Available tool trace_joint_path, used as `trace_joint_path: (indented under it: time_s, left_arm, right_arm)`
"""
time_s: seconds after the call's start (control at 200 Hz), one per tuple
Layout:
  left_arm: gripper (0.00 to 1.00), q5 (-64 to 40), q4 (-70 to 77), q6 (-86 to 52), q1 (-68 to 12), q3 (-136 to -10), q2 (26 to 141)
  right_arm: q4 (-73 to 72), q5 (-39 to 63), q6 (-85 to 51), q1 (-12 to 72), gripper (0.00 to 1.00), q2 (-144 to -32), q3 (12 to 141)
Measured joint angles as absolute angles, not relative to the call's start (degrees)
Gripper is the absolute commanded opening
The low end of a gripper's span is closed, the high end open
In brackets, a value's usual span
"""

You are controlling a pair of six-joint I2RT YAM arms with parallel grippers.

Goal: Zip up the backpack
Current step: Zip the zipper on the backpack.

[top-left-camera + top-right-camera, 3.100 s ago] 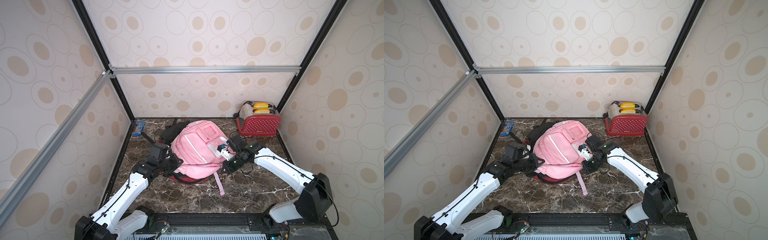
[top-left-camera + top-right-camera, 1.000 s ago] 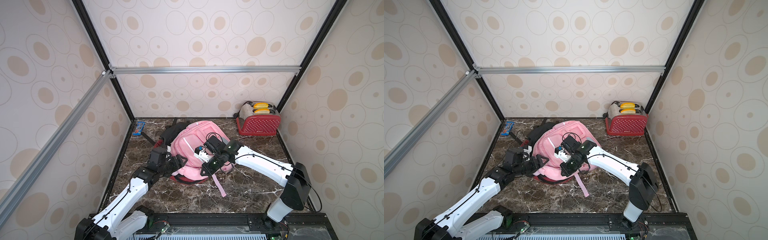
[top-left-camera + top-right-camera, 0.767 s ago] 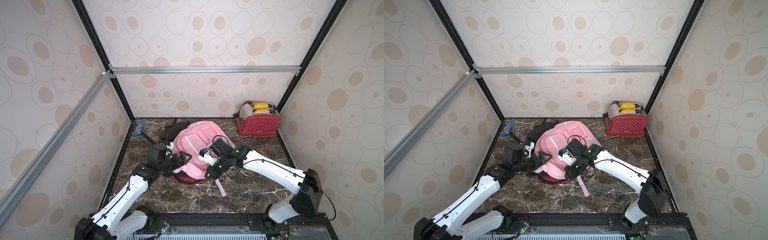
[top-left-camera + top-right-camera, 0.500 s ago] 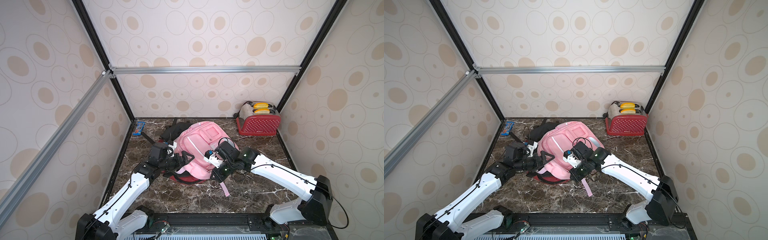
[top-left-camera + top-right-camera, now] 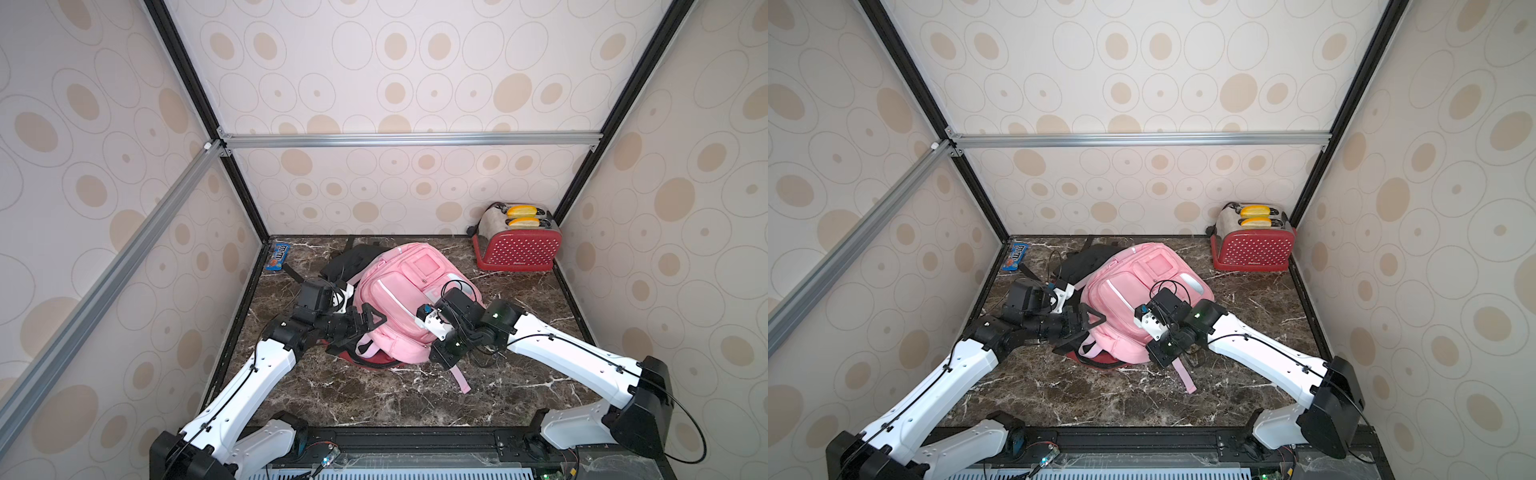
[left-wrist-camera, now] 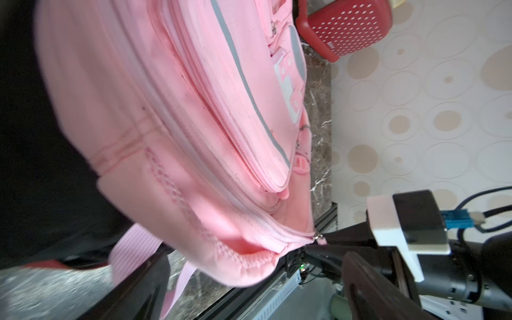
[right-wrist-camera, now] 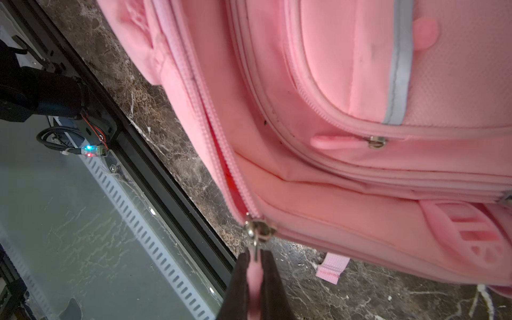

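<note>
Marble tabletop (image 5: 374,395); right end effector (image 7: 255,260) pinches backpack (image 5: 407,286) zipper pull (image 7: 254,274); left end effector (image 5: 362,332) spread

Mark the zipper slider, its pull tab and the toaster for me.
zipper slider (image 7: 259,228), right wrist view, on its metal body
pull tab (image 7: 254,277), right wrist view, on its pink strip
toaster (image 5: 517,251), a top view, on its red dotted side

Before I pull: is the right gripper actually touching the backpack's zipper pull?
Touching. Right wrist view shows the pink zipper pull pinched between the closed jaws of the right gripper.
</note>
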State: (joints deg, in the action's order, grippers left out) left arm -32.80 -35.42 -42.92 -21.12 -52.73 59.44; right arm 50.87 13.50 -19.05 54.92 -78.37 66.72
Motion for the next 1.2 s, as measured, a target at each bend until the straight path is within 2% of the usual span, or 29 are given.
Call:
trace_joint_path:
  time_s: [0.361,1.057,1.127,1.202]
  left_arm:
    - [0.99,-24.05,-44.97,-39.70,-18.96,-58.15,66.26]
    - [0.99,-23.94,-37.41,-42.68,-18.96,-58.61,79.44]
    - [0.93,-23.99,-36.18,-42.68,-18.96,-58.61,80.44]
    - [0.79,-24.18,-35.38,-42.96,-18.96,-58.61,81.34]
  right_arm:
    - [50.50,12.97,-18.52,54.94,0.00,-78.56,65.04]
    - [48.49,12.95,-16.53,55.02,0.00,-78.56,63.77]
    - [48.51,12.95,-16.49,55.09,0.00,-78.56,63.70]
    - [48.49,13.02,-16.51,55.18,0.00,-78.56,63.70]
